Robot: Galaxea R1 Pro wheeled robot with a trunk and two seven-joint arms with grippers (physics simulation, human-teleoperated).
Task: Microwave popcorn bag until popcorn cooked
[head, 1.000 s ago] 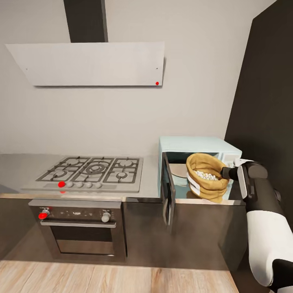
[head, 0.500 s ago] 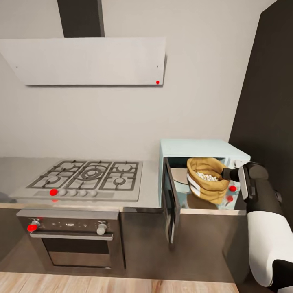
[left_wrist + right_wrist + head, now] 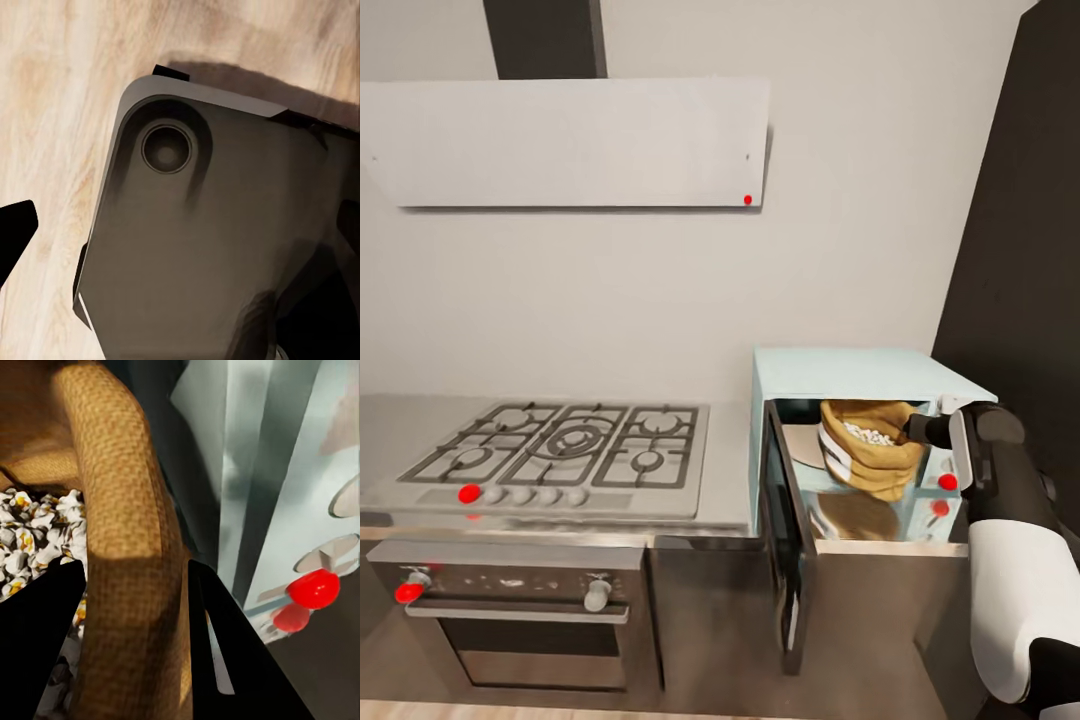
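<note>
The pale mint-blue microwave (image 3: 850,372) stands on the grey countertop (image 3: 728,455) with its dark glass door (image 3: 785,530) swung open to the left. My right gripper (image 3: 916,430) is shut on the rolled rim of the orange-brown popcorn bag (image 3: 872,462), which hangs tilted in the microwave's opening, just above the cavity floor. Whitish popcorn (image 3: 870,434) fills the bag's mouth. In the right wrist view both black fingers (image 3: 232,660) clamp the bag rim (image 3: 120,532), with popcorn (image 3: 34,536) inside it. My left gripper (image 3: 180,232) hangs open over my own dark base.
A steel gas hob (image 3: 565,455) with a built-in oven (image 3: 510,610) below lies left of the microwave, under a grey extractor hood (image 3: 560,140). A tall dark cabinet (image 3: 1020,260) closes the right side. Red knobs (image 3: 947,482) mark the microwave's panel beside my right wrist.
The camera has come closer and shifted, so the whole picture has moved. The bag, held in my right gripper, has gone from in front of the opening deeper into the microwave.
</note>
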